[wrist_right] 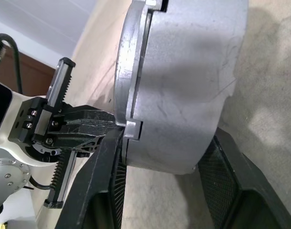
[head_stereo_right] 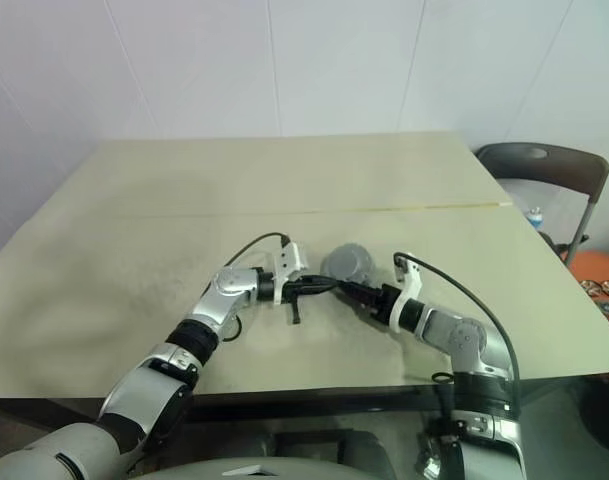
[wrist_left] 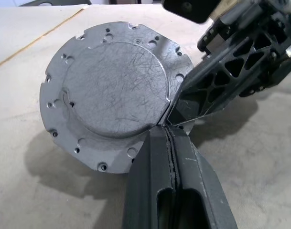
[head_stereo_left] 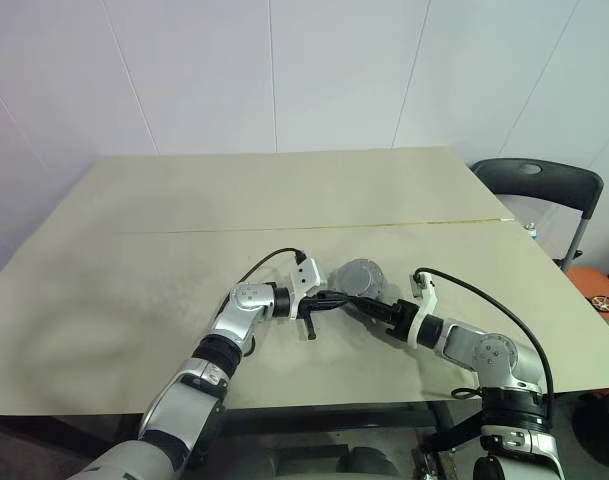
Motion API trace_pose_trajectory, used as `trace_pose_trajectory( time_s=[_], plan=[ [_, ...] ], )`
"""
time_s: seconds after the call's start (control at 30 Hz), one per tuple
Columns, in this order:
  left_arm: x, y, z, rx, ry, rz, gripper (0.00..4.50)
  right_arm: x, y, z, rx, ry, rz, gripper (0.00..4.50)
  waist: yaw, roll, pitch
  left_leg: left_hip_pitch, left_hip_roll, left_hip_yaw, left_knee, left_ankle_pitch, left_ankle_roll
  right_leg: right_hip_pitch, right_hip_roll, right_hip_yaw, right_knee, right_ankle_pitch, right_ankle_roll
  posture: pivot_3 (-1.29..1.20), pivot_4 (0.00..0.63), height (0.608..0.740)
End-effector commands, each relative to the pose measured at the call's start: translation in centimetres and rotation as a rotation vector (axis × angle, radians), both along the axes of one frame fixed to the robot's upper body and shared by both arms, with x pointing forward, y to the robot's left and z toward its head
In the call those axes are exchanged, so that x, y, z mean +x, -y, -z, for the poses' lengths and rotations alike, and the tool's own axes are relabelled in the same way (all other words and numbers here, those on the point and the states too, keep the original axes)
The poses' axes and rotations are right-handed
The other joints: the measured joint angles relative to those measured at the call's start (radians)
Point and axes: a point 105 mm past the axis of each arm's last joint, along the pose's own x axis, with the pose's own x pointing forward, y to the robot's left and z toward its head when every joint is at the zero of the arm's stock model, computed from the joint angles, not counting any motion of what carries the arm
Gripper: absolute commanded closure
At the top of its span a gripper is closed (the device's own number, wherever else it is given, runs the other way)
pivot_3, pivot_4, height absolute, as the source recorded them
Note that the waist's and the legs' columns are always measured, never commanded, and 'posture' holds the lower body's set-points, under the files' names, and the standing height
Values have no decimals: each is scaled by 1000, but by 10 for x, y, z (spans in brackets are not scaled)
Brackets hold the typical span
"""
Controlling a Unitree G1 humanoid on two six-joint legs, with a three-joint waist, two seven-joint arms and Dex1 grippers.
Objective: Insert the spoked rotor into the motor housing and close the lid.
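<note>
lid seated on housing, both my grippers at the assembly

my right gripper (wrist_right: 159, 191) clamps the motor housing (wrist_right: 193, 86) across its side, and the lid (wrist_left: 114, 90) sits on it in the table's (head_stereo_left: 134, 250) front half. my left gripper (wrist_left: 170, 138) is pinched shut at the lid's rim. rotor looks already enclosed; only final seating seems left.

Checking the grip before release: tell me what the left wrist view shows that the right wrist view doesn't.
Left wrist: the lid's flat notched face, with the shut left hand touching its edge. Right wrist: the grey drum's side wall, straddled by the right hand's fingers. Both: lid, both hands, tan table.
</note>
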Motion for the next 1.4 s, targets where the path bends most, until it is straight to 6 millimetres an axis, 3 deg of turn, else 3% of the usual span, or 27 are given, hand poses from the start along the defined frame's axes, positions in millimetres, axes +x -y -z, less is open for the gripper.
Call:
trace_pose_trajectory(
  time_s=[0.03, 0.17, 0.23, 0.47, 0.57, 0.77, 0.87, 1.2, 1.4],
  plan=[
    [14, -5, -39, -196, -28, -76, 4500, 3, -28, -41, 154, 157, -125, 2721, 0, 2, 2, -1, 0, 0, 0, 0, 0, -1, 0, 0, 0, 0, 0, 0, 0, 740],
    [27, -34, -85, -468, -151, -164, 4500, 5, -26, -45, 167, 180, -123, 2721, -2, 4, 4, -7, 0, 0, 0, 0, 0, -7, 0, 0, 0, 0, 0, 0, 0, 740],
    [25, -51, -93, -497, -175, -183, 4500, 4, -27, -55, 196, 213, -137, 2721, -4, 4, 4, -9, 0, 0, 0, 0, 0, -9, 0, 1, 0, 0, 0, 0, 0, 740],
    [15, -100, -58, -478, -341, -358, 4500, -11, -46, -95, 262, 319, -293, 2721, -26, 6, 4, -10, -1, 0, -2, 0, -1, -11, 0, 2, 0, 0, -1, 0, 0, 740],
    [13, -107, -61, -568, -399, -387, 3643, -7, -44, -96, 246, 321, -287, 2721, -19, 4, 6, -10, -3, -1, 0, 0, -1, -10, -2, 1, 0, 0, -1, 0, 0, 740],
    [9, -96, -59, -679, -538, -387, 1624, -8, -46, -96, 245, 317, -309, 2721, -24, 4, 6, -11, -3, -1, 1, 0, -1, -10, -2, 1, 0, 1, -1, 0, 0, 740],
    [5, -84, -72, -765, -612, -320, 646, -7, -46, -89, 231, 300, -309, 2721, -25, 4, 6, -12, -3, -1, 0, 0, -1, -11, -2, 1, 0, 1, -1, 0, 0, 740],
    [-11, -58, -80, -771, -744, -144, 646, -7, -51, -82, 217, 278, -308, 2721, -24, 4, 6, -13, -2, -1, 1, 1, -2, -13, -2, 1, 1, 1, -1, 0, 0, 740],
    [0, -50, -70, -758, -800, -177, 646, -12, -57, -82, 232, 277, -329, 2721, -24, 4, 6, -13, -2, -1, 1, 1, -3, -13, -1, 1, 1, 1, -2, 0, 0, 740]
  ],
)
